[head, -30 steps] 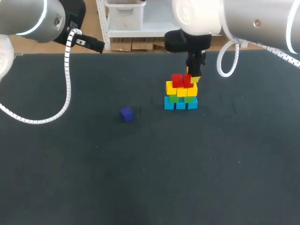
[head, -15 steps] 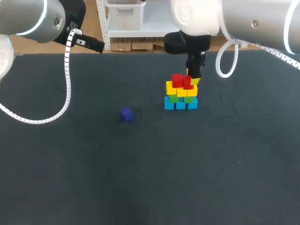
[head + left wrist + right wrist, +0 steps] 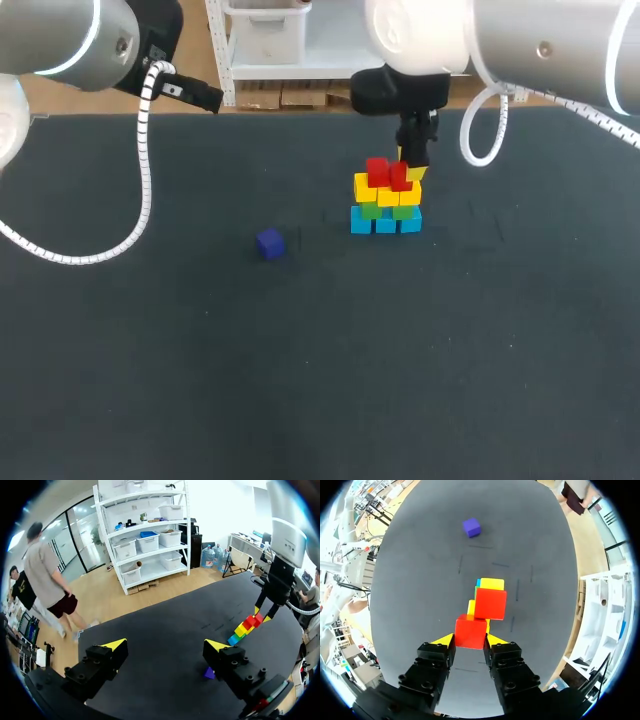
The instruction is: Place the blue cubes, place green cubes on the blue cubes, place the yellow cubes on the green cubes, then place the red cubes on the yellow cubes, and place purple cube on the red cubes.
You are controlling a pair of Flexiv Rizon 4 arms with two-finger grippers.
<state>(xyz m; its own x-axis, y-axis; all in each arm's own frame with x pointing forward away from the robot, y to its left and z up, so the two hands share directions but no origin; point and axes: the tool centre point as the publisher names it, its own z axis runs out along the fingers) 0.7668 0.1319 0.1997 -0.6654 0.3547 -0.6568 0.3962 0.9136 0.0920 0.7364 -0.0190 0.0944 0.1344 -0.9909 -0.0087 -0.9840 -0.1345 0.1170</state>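
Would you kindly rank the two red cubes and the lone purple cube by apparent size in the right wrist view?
1. Gripped red cube and the red cube just ahead of it: alike, so unranked.
2. Purple cube: smallest, though it lies farthest from the camera.

Light: bright, even, from above; the dark table (image 3: pixel 300 380) looks matte
Shadows: faint and soft around the cube stack (image 3: pixel 386 198)
Glare: pale sheen on the right arm (image 3: pixel 540 45)

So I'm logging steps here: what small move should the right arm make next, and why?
Probably open the right end effector: the red cube between its fingers looks seated on the yellow cubes beside the other red cube. The purple cube lies alone on the table, next in line.
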